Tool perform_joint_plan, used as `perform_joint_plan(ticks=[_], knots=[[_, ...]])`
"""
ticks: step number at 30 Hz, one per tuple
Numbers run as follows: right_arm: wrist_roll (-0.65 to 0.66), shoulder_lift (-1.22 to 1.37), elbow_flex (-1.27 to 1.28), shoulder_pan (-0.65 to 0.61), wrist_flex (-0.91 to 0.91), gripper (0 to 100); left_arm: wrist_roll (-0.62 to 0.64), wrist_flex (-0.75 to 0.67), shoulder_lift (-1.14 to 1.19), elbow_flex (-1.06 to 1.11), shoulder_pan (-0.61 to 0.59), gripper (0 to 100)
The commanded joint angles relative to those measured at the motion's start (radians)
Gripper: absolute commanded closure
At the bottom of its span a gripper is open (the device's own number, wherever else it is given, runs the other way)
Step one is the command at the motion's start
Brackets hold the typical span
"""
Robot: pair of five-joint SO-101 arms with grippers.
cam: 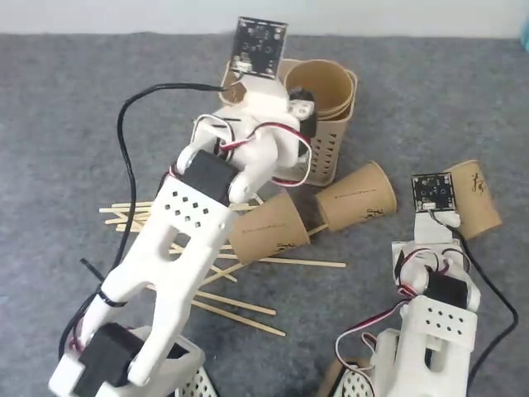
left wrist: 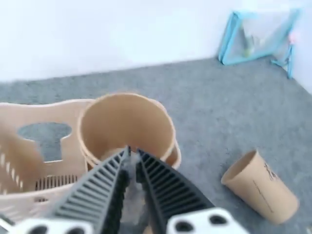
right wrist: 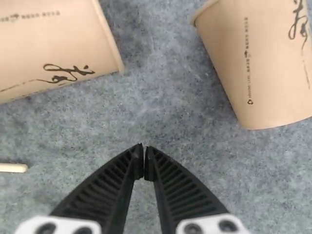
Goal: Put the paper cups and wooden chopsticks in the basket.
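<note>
Lying near and right of the basket [cam: 331, 149], paper cups [cam: 269, 230] are light and crushable: pinch a rim gently; stiff, thin chopsticks [cam: 240, 318] scatter near-left; the left gripper [left wrist: 131, 155] over the basket and the right gripper [right wrist: 145, 149] are closed, empty

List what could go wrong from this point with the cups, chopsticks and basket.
The right tool is shut above the carpet between a lying cup and a second lying cup; lowered shut, it would likely roll one away. The left tool sits shut close over the stacked cups in the basket; a bump might tip it. The chopsticks lie flat and crossed, so a pinch may slip.
</note>
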Motion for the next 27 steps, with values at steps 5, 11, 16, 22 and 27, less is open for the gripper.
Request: perform_joint_plan(ticks=[5,11,16,22,27], knots=[[0.005,-0.033,-0.035,0.012,0.005,98.2,0.008,0.215,-0.195,-0.085,-0.103,98],[-0.025,-0.170,-0.173,-0.116,0.231,97.9,-0.104,0.486,-0.454,-0.117,-0.249,98],[0.066,-0.277,-0.209,-0.403,0.298,97.8,-0.172,0.641,-0.542,-0.074,-0.494,98],[0.072,-0.240,-0.305,-0.711,0.334,86.8,-0.273,0.652,-0.560,0.094,-0.864,98],[-0.052,-0.093,-0.364,-0.826,0.231,82.6,-0.302,0.529,-0.560,0.334,-1.088,98]])
